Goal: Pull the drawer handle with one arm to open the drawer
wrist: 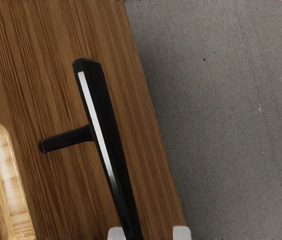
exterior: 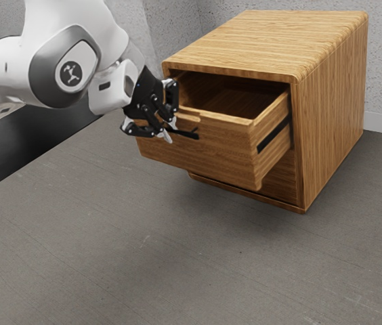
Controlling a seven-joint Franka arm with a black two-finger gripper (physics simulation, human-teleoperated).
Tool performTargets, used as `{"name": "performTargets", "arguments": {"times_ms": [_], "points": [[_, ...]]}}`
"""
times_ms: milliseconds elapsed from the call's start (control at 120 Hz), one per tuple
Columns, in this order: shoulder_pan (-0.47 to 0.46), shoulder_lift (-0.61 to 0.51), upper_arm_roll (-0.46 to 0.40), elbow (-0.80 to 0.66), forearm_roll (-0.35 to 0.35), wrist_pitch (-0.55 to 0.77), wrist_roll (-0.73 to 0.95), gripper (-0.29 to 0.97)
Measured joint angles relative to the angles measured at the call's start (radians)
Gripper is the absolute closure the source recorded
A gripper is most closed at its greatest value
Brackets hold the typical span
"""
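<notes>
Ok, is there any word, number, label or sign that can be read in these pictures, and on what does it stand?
No readable text anywhere.
Only a white emblem, no letters, on the arm's joint cap.
The drawer, handle and cabinet carry none.

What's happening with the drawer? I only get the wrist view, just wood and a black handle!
Observer: The drawer sticks partway out of its wooden cabinet.
Operator: Is anything inside it?
Observer: The part of its inside that I can see looks empty.
Operator: Where's my gripper?
Observer: The gripper is at the handle on the drawer's front, toward the exterior view's left.
</notes>
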Motion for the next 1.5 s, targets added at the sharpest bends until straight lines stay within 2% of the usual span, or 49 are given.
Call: {"name": "performTargets", "arguments": {"times_ms": [200,575,1050,1500], "points": [[0.000,-0.015,0.001,-0.034,-0.007,0.036,0.000,0.78],[0.002,-0.200,0.000,-0.243,-0.004,0.104,-0.009,0.75],[-0.021,-0.359,0.003,-0.416,-0.010,0.179,-0.008,0.78],[-0.017,-0.375,0.002,-0.444,-0.015,0.199,-0.008,0.78]]}}
